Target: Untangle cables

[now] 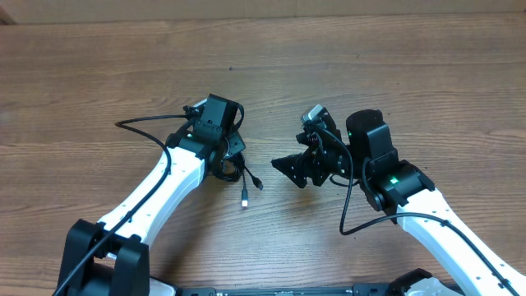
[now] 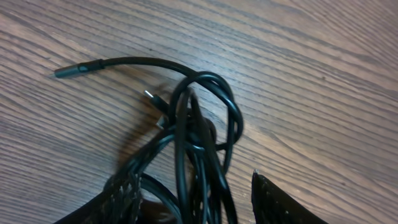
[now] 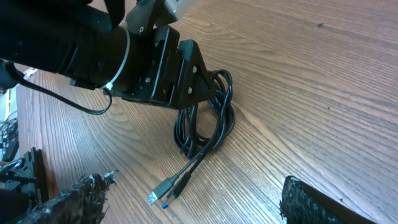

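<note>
Wooden table point(image 1: 370, 66) bears cables point(image 2: 199, 155), seemingly tangled.

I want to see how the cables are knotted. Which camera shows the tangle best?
Left wrist: the cables fill the frame, with their crossing loops clear. Right wrist shows the cables partly covered, two plugs trailing. Overhead shows only a short stretch with plugs.

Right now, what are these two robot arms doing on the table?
They are working on a tangle of thin black cables lying on the wooden table. The left gripper sits right over the knotted bundle with its fingers apart on either side of the strands. The right gripper is open and empty, off to one side. The cables are not yet untangled.
</note>
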Controlling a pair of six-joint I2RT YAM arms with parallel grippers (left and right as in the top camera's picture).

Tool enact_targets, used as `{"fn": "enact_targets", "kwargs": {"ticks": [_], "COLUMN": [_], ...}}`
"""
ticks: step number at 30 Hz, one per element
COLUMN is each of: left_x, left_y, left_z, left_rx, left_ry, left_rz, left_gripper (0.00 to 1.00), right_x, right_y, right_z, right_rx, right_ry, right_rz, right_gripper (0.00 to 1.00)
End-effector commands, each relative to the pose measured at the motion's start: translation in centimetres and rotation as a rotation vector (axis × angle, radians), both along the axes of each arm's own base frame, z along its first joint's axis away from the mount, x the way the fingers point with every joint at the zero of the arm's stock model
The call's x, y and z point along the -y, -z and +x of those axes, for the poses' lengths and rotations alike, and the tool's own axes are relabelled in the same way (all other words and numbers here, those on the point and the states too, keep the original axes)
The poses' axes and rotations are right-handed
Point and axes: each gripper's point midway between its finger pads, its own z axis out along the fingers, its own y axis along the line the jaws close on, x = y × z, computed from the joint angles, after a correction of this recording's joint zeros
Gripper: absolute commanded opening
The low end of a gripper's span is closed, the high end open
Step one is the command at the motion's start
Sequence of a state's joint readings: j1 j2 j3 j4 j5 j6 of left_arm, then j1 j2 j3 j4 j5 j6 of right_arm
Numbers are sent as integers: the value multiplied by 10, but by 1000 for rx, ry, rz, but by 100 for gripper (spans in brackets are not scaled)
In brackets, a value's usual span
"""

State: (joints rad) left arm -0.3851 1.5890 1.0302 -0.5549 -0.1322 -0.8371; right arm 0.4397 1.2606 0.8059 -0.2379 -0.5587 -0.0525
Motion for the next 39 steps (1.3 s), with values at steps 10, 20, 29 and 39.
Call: {"fn": "enact_targets", "kwargs": {"ticks": [10, 20, 29, 39], "left_x": [-7, 11, 33, 52], "left_y": [32, 0, -122, -153], "left_z": [-1, -2, -16, -55], "left_rx": [-86, -25, 338, 432], "left_ry": [-29, 128, 543, 834], "left_rz": [49, -17, -4, -33], "left_gripper": [47, 4, 4, 4], "right_x": [0, 0, 0, -19], "right_y": [-8, -8, -9, -41], "right_z": [5, 4, 5, 0], "right_rx": [23, 22, 3, -195], "right_ry": [7, 7, 20, 55], "right_rz": [3, 2, 16, 266], "right_gripper": [88, 88, 88, 99]}}
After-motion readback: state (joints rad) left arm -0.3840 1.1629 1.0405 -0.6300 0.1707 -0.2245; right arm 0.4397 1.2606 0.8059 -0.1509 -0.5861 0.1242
